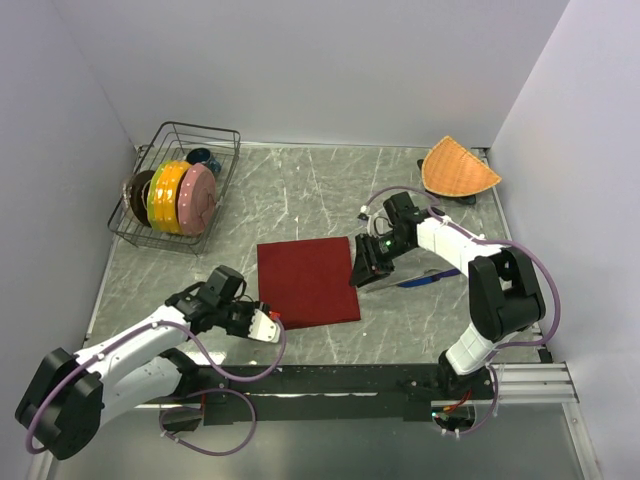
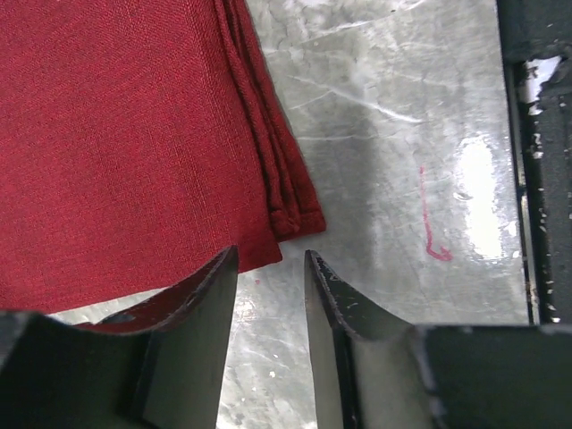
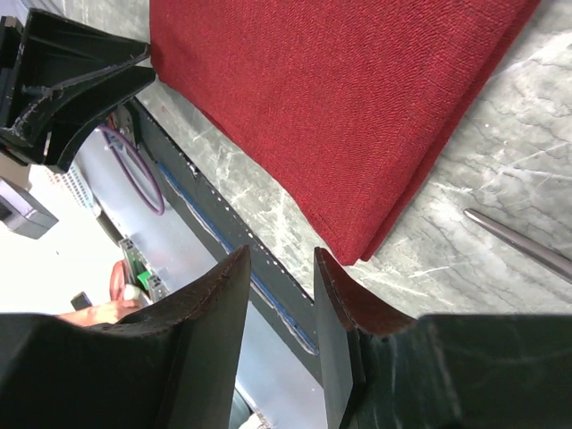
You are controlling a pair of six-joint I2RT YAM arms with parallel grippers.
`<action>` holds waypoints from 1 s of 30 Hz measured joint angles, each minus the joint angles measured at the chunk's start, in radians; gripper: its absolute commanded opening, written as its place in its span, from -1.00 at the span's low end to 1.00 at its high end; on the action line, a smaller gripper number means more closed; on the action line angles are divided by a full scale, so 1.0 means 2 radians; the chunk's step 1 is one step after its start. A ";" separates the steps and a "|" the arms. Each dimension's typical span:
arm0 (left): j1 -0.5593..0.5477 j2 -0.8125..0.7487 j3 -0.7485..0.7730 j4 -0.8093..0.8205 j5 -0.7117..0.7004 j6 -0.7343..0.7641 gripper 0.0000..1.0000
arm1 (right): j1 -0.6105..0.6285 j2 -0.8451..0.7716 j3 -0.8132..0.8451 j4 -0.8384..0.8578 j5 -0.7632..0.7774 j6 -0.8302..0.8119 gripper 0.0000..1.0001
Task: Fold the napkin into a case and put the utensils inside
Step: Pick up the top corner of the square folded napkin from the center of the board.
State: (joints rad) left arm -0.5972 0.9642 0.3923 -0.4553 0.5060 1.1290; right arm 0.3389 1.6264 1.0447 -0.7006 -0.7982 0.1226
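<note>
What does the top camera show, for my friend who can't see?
A red napkin lies flat mid-table, the left gripper at its near left corner, the right gripper at its right edge. A plate rack stands far left, an orange mat far right.

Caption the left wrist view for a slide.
Left gripper, jaws apart, at the corner of the folded dark red napkin on a marbled table.

**No legible writing**

No word, number, brand or label can be read in any view. The only marking is a thin red hook-shaped stroke (image 2: 426,223) on the grey marbled tabletop (image 2: 384,134). It lies at about 3 o'clock from the corner of the dark red folded cloth napkin (image 2: 116,134) and forms no clear character.
</note>
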 measured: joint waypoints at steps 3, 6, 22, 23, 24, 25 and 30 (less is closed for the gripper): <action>-0.001 0.007 0.000 0.007 -0.004 0.002 -0.30 | -0.002 0.000 0.000 0.000 0.000 0.001 -0.14; -0.001 0.016 0.000 0.016 -0.006 0.004 -0.39 | -0.003 0.000 0.000 0.000 0.000 0.001 -0.14; -0.001 0.033 0.049 0.004 -0.010 0.018 -0.98 | -0.012 0.001 0.000 -0.002 -0.008 0.003 -0.14; -0.001 0.038 0.064 0.002 -0.010 0.018 -0.99 | -0.012 0.001 0.000 -0.002 -0.008 0.004 -0.14; -0.001 0.043 0.076 0.003 -0.010 0.018 -0.99 | -0.012 0.001 0.000 -0.001 -0.008 0.005 -0.14; -0.001 0.050 0.090 0.002 -0.010 0.018 -0.98 | -0.013 0.002 0.000 -0.001 -0.008 0.006 -0.14; -0.001 0.112 0.154 0.022 -0.008 0.006 -0.99 | -0.022 0.012 0.000 -0.001 -0.011 0.009 -0.13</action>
State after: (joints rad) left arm -0.5991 1.1889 0.7013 -0.4110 0.4908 1.1419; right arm 0.2943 1.6508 1.0454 -0.7029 -0.8204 0.1402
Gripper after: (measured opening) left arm 0.029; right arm 0.430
